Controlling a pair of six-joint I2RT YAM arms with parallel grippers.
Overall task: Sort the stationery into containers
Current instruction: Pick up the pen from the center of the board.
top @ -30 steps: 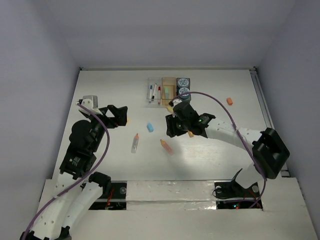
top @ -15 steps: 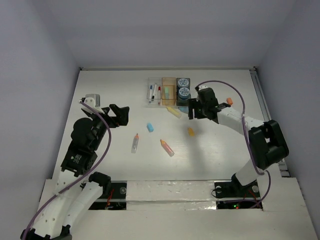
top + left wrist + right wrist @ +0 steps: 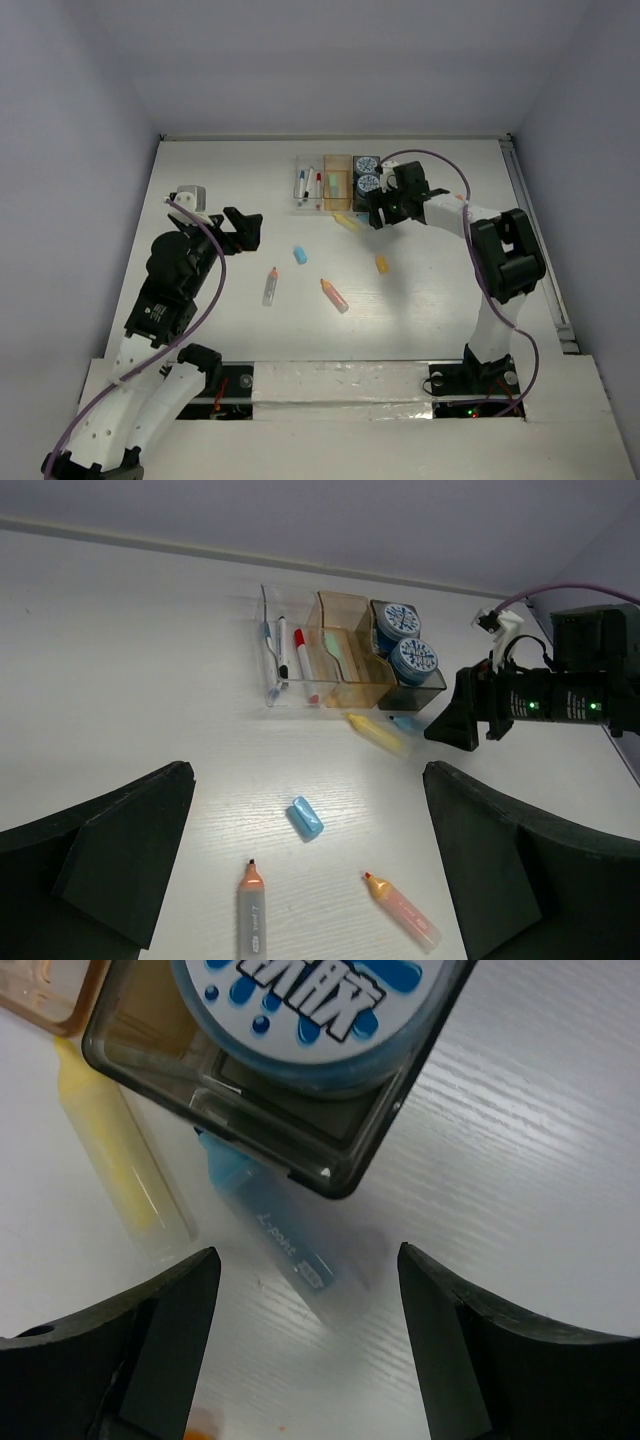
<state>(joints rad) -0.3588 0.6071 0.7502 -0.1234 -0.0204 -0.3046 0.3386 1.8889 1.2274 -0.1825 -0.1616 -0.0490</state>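
The three joined bins (image 3: 339, 160) stand at the far middle of the desk (image 3: 220, 170). The clear bin (image 3: 268, 640) holds thin pens (image 3: 283, 650), the orange bin (image 3: 340, 602) holds a green marker (image 3: 337, 652), and the dark bin (image 3: 130, 1055) holds two round blue-white rolls (image 3: 401, 619).

The right hand (image 3: 374, 213) hangs just in front of the dark bin with its jaws apart. A blue marker (image 3: 290, 1250) lies flat on the desk between them, and neither finger (image 3: 170, 1330) touches it. One end of this marker sits against the middle of the near edge of the dark bin. A yellow marker (image 3: 130, 1170) lies just beside it, in front of the orange bin.

The left hand (image 3: 245, 230) hovers over the left part of the desk, wide open and holding nothing.

More stationery lies loose on the desk between the arms:
- a small blue piece (image 3: 305, 817)
- a grey marker with an orange cap (image 3: 250, 915), nearer the left arm
- an orange and pink marker (image 3: 403, 912), near the middle
- a small orange bit (image 3: 381, 264), nearer the right arm

All four lie well apart from the bins.
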